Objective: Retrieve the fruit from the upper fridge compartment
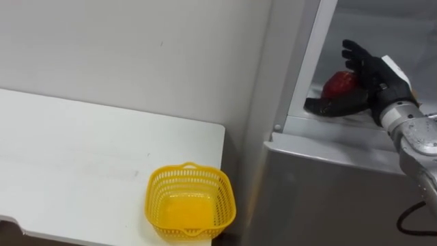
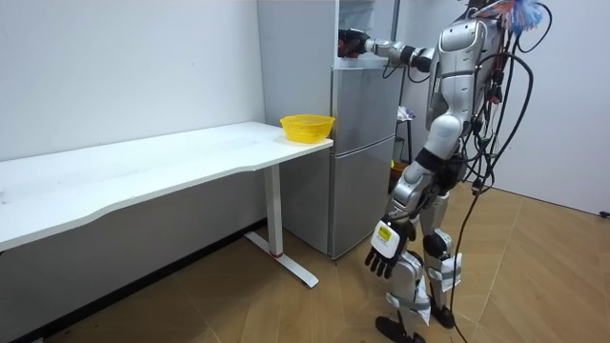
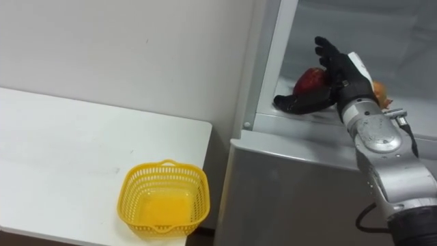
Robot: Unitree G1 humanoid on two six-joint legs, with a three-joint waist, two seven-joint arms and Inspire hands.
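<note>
A red round fruit (image 1: 339, 83) lies on the floor of the open upper fridge compartment (image 1: 321, 127). My right hand (image 1: 372, 72) reaches into that compartment, its palm against the fruit's right side. The fingers stand straight and spread, and the thumb stretches out to the left below the fruit, so the hand is open. An orange thing (image 3: 379, 93) peeks out behind the wrist. In the room view I stand in front of the grey fridge (image 2: 362, 143) with my right arm raised to its top. My left hand (image 2: 386, 250) hangs by my thigh with relaxed fingers.
A yellow plastic basket (image 1: 190, 203) stands on the corner of the white table (image 1: 68, 157), just left of the fridge. The fridge's lower door (image 1: 321, 205) is closed. A narrow gap separates the table from the fridge.
</note>
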